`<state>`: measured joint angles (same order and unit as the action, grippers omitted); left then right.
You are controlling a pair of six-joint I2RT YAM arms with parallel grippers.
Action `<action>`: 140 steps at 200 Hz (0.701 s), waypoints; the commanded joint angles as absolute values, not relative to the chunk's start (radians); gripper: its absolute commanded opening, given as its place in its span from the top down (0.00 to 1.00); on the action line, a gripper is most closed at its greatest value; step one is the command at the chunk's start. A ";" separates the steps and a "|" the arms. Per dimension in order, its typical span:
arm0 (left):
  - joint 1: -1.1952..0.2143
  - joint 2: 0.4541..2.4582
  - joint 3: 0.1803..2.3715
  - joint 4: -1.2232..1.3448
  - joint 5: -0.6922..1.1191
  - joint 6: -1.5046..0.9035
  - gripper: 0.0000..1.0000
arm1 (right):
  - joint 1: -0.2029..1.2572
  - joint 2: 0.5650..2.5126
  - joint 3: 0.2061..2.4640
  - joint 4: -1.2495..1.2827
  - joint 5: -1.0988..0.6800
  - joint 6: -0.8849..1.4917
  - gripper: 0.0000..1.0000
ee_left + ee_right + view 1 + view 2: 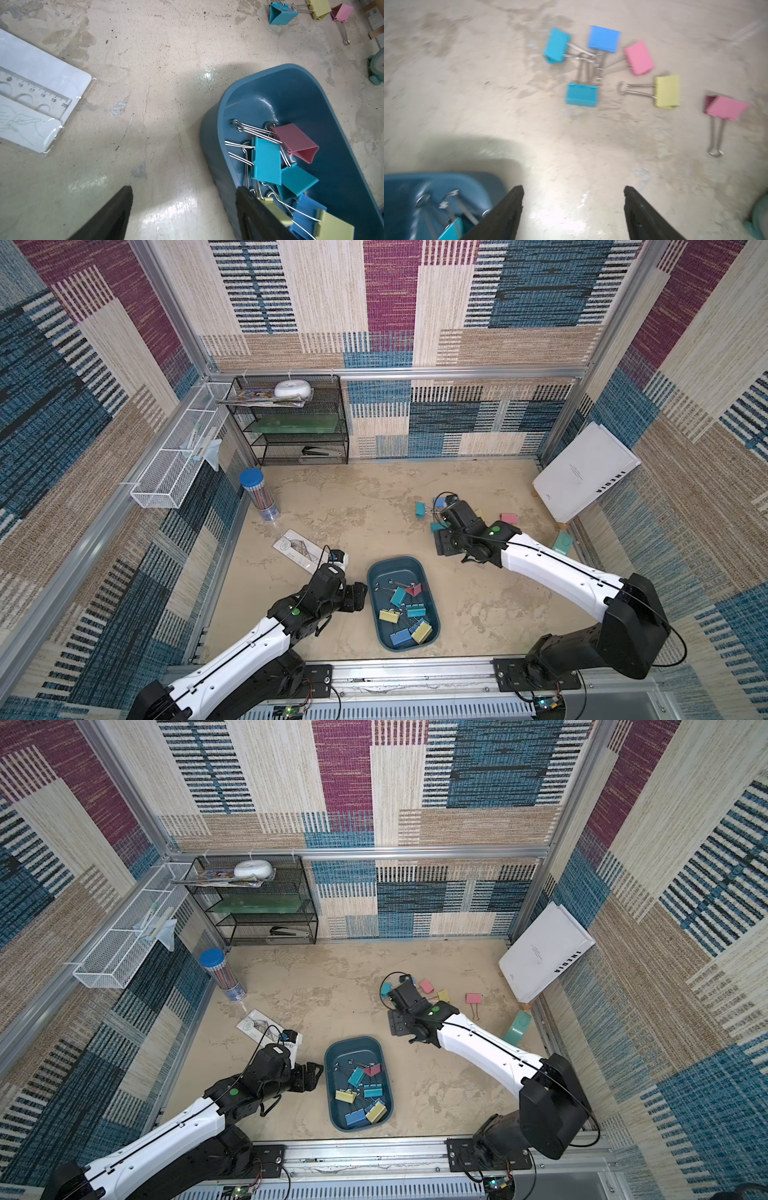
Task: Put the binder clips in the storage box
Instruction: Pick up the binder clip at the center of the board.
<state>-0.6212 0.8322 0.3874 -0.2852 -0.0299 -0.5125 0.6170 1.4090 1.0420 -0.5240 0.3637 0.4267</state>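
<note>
well beyond right fingers [506, 212]: loose binder clips [581, 95]

Six binder clips [581, 95] lie loose, about seven in one storage box [392, 570].

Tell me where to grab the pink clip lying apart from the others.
Grip the pink clip by its body, coming straight down with jaws across the two open ends. The body stands proud of the table, while its wire handles lie flat and thin, likely to slip.
</note>
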 commanded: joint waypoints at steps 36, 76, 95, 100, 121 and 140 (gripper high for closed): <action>-0.621 0.830 0.388 -0.273 -0.028 -0.506 0.18 | 0.255 1.417 0.904 -0.353 0.286 0.483 0.20; -0.620 0.828 0.390 -0.276 -0.026 -0.506 0.18 | 0.055 1.492 0.906 -0.284 0.135 0.523 0.19; -0.621 0.823 0.387 -0.276 -0.028 -0.506 0.18 | -0.003 1.511 0.892 -0.247 0.067 0.562 0.18; -0.621 0.821 0.387 -0.276 -0.029 -0.506 0.18 | -0.011 1.515 0.890 -0.236 0.055 0.557 0.18; -0.621 0.822 0.387 -0.276 -0.028 -0.506 0.18 | -0.028 1.556 0.924 -0.251 0.106 0.519 0.19; -0.621 0.822 0.385 -0.272 -0.026 -0.505 0.18 | -0.051 1.609 0.968 -0.228 0.055 0.448 0.19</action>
<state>-0.6216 0.8234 0.3874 -0.2848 -0.0296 -0.5125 -0.0296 1.5646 0.9268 -0.2783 0.1081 0.5213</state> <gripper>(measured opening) 0.822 0.812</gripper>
